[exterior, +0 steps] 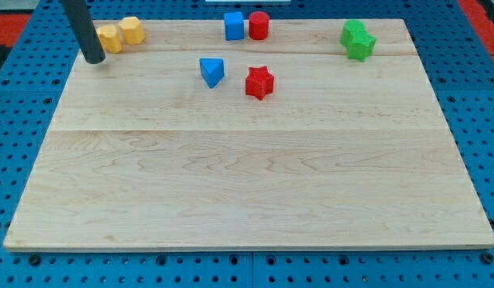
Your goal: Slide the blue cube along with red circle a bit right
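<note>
The blue cube [233, 26] sits near the view's top edge of the wooden board, a little left of centre. The red circle [258, 26] stands right beside it on its right, touching or nearly so. My tip [95, 59] rests on the board at the view's top left, far to the left of both blocks. It is just left of and below two yellow blocks.
Two yellow blocks [109, 38] [132, 30] sit together at the top left. A blue triangle [212, 71] and a red star [260, 82] lie below the cube and circle. Two green blocks [357, 38] are clustered at the top right. The board [247, 176] ends on a blue pegboard.
</note>
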